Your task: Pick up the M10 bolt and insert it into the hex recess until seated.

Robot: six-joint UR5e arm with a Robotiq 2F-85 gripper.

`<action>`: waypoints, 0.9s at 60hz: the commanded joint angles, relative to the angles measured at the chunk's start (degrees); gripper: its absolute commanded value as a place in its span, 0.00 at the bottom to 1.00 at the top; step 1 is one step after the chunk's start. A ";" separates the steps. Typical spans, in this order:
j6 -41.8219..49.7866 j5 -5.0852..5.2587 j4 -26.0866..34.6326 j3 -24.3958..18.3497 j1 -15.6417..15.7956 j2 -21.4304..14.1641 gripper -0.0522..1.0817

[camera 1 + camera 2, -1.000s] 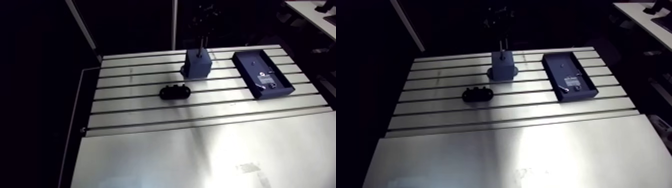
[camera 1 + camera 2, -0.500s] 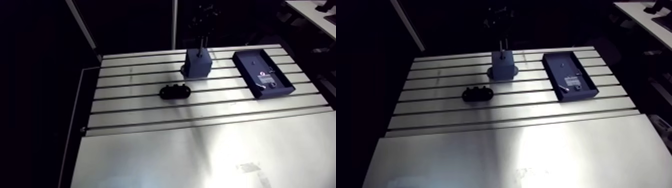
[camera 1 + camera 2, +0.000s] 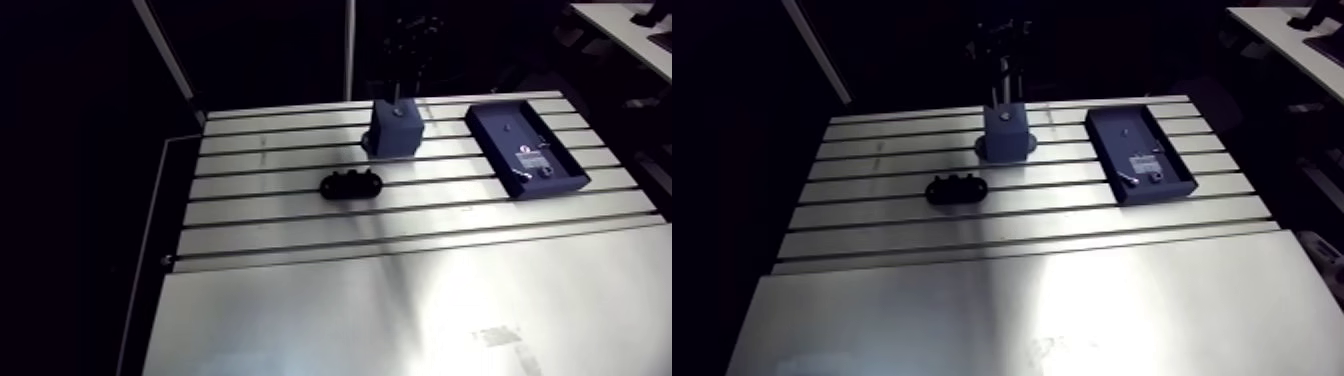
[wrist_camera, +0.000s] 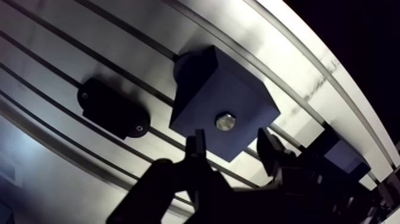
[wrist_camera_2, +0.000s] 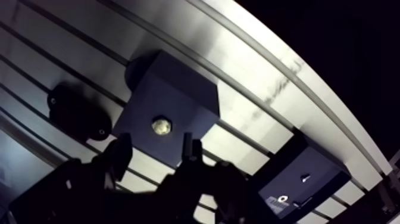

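My pincer (image 4: 232, 143) hangs above a dark blue-grey block (image 4: 205, 98) on the slotted aluminium table (image 3: 400, 300). Its two dark fingers (image 4: 195, 146) are spread apart with nothing held between them. The M10 bolt (image 4: 225, 121) sits in the middle of the block's top face, just ahead of my fingertips. Seen end-on, it shows as a small, round, silvery disc with a dull shine. Beside the block lies a black oval piece (image 4: 113, 110) with small holes. A shallow dark tray (image 3: 527, 148) rests well apart.

Slotted table (image 3: 400, 300) carries blue block (image 3: 396, 132), black bracket (image 3: 351, 184), dark tray (image 3: 500, 140).
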 commanded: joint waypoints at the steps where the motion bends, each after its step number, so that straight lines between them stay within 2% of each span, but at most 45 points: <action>1: 0.23 0.08 -0.79 0.21 0.00 -0.08 0.05; 9: 1.18 0.77 -1.60 0.21 -0.17 -0.58 0.05; 22: 8.89 1.04 -1.44 0.03 -0.26 -2.22 0.05; 33: 20.47 0.79 1.82 0.13 -0.25 -5.74 0.06; 36: 24.91 1.02 3.46 0.03 -0.50 -5.97 0.10; 37: 27.10 1.12 3.79 0.18 -0.82 -5.90 0.17; 38: 27.10 1.12 3.79 0.18 -0.82 -5.90 0.17; 39: 29.52 1.36 3.84 0.20 -1.24 -5.74 0.30; 40: 29.52 1.36 3.84 0.20 -1.24 -5.74 0.30; 41: 32.13 2.07 3.92 0.28 -1.75 -5.64 0.48; 42: 32.13 2.07 3.92 0.28 -1.75 -5.64 0.48; 43: 34.24 2.92 4.01 0.29 -2.13 -5.55 0.65; 44: 34.24 2.92 4.01 0.29 -2.13 -5.55 0.65; 45: 35.75 3.94 3.94 0.29 -2.41 -5.39 0.79; 46: 35.75 3.94 3.94 0.29 -2.41 -5.39 0.79; 48: 36.11 4.86 3.54 0.68 -2.46 -5.28 0.92; 54: 35.95 5.10 3.59 0.81 -3.12 -5.04 0.97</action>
